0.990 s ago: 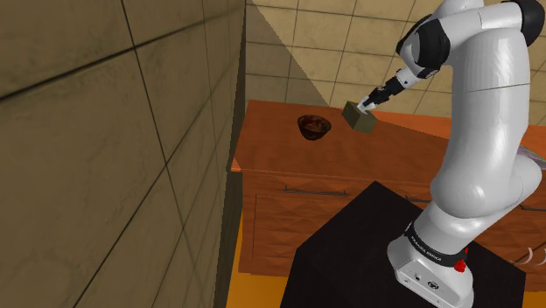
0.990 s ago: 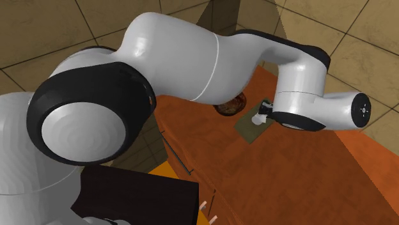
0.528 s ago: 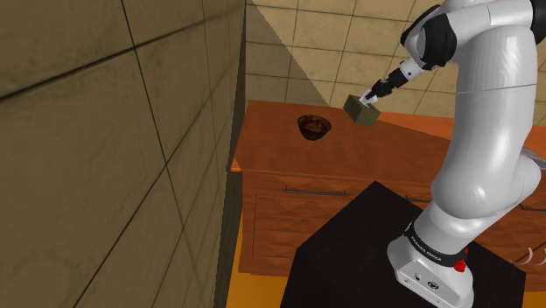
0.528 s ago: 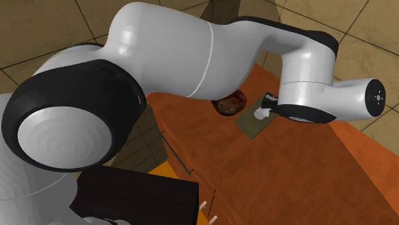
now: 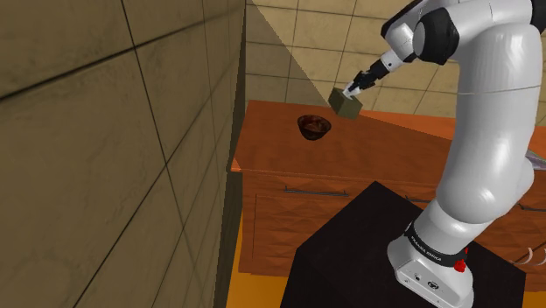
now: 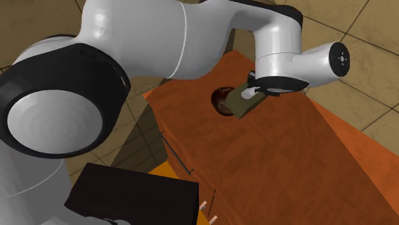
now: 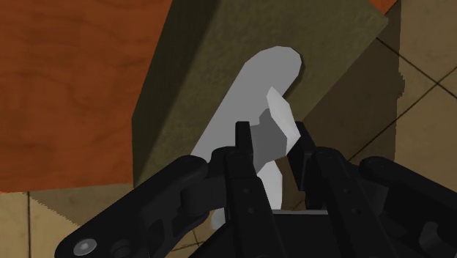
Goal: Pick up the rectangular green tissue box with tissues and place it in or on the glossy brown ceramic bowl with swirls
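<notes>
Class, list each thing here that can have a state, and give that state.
Olive tissue box, lifted clear of the cabinet top, tilted.
Black hand, shut on the tissue box's white tissue.
Brown bowl, upright on the cabinet top, box not in it.
Cabinet drawer, shut.

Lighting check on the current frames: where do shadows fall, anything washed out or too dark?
Shoulder view: a diagonal shadow edge crosses the back wall; the bowl sits on shaded counter. Second exterior view: the counter is brighter orange toward that view's right, dimmer around the bowl. Wrist view: the tissue is bright with one grey facet against the dull box; the black fingers show little detail.
</notes>
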